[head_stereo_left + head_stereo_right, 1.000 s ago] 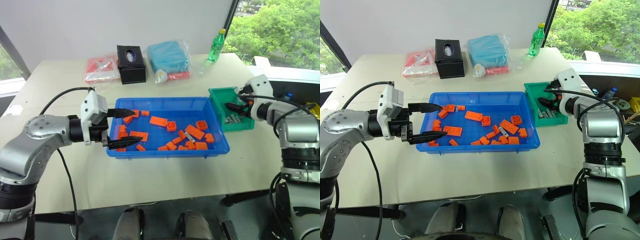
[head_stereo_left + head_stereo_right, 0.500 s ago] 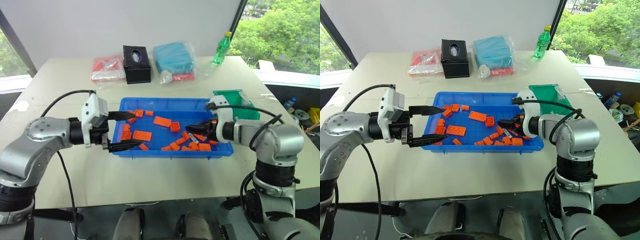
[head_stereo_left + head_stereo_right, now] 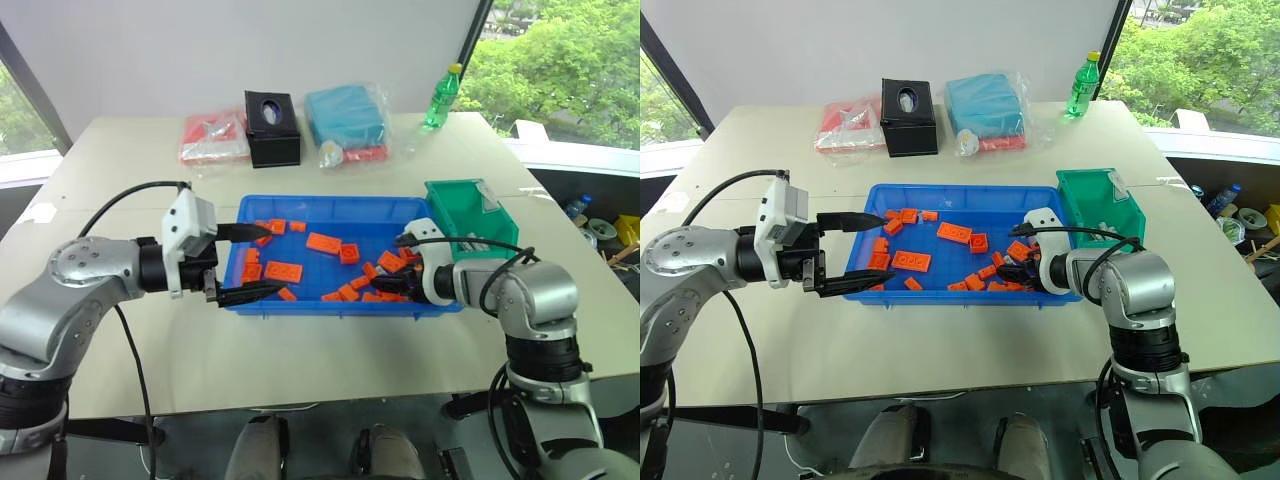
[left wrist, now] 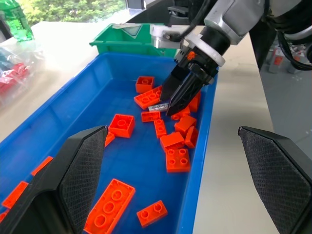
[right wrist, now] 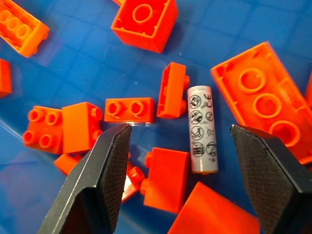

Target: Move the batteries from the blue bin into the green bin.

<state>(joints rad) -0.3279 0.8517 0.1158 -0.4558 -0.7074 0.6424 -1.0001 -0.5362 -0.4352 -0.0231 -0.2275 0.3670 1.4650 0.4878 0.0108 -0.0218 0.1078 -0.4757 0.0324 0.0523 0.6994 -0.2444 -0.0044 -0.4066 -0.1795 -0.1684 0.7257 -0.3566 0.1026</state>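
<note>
Battery (image 5: 202,128) lies centre-right of the right wrist view, in the blue bin (image 3: 330,210) among orange bricks (image 5: 261,95). Rigid, smooth, likely to roll; pinch mid-barrel. Right gripper (image 5: 183,187) hangs spread and empty above; left gripper (image 3: 252,262) gapes, empty.

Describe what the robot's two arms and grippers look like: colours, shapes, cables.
Both arms are rounded silver-grey metal segments joined by black bands, with loose black cables looping along them. Each wrist carries a boxy white module. The left gripper and right gripper each have two black, tapering fingers; their inner pads show a fine cross-hatched texture.
</note>
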